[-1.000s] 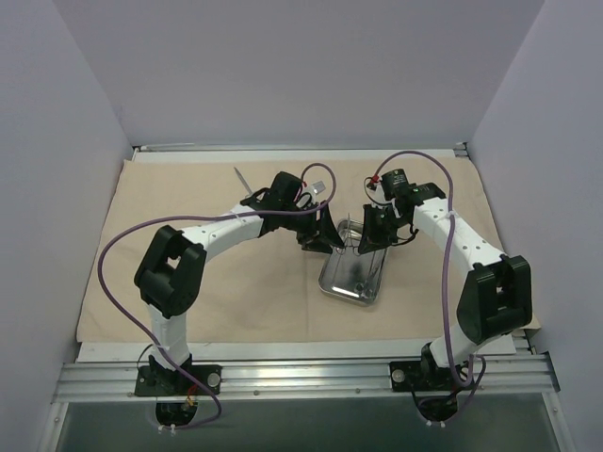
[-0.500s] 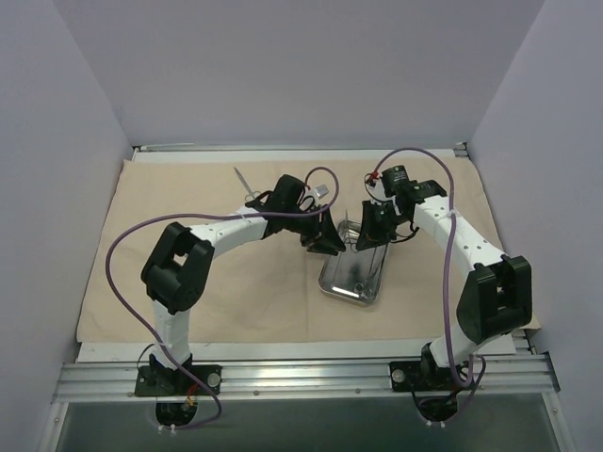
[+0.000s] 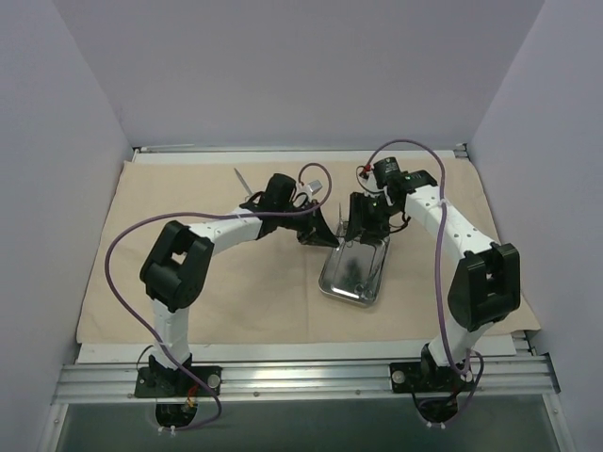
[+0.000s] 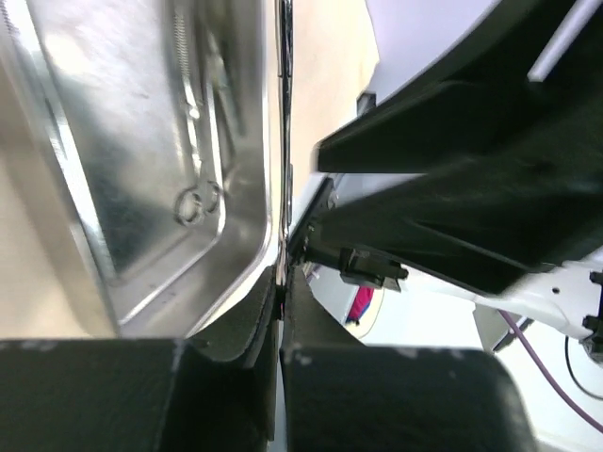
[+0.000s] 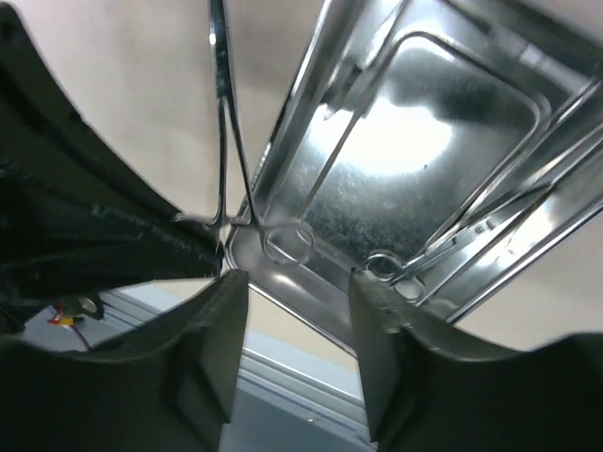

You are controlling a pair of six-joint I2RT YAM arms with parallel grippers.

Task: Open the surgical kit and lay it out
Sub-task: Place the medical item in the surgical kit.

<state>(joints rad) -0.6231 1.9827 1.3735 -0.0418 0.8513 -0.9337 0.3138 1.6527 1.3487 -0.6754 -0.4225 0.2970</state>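
Note:
The beige cloth wrap [image 3: 188, 198] lies spread over the table. On it stands the steel tray [image 3: 350, 292], with thin ring-handled instruments [image 5: 490, 207] lying inside. My left gripper [image 3: 320, 237] sits at the tray's far left corner, shut on one ring-handled instrument [image 5: 222, 113]. That instrument shows edge-on [image 4: 284, 113] above the closed left gripper [image 4: 283, 282]. My right gripper [image 3: 361, 226] hangs over the tray's far end. In the right wrist view this gripper [image 5: 297, 282] stands open and holds nothing. Another instrument [image 3: 242, 178] lies on the cloth at the back left.
Grey walls close in the table on three sides. A metal rail [image 3: 301, 377] runs along the near edge by the arm bases. Purple cables [image 3: 122, 254] loop off both arms. The two grippers are close together above the tray's far rim [image 5: 311, 94].
My right gripper has opened and let go of the instrument, shifting slightly back and left. My left gripper has closed on that instrument at the tray's far left corner.

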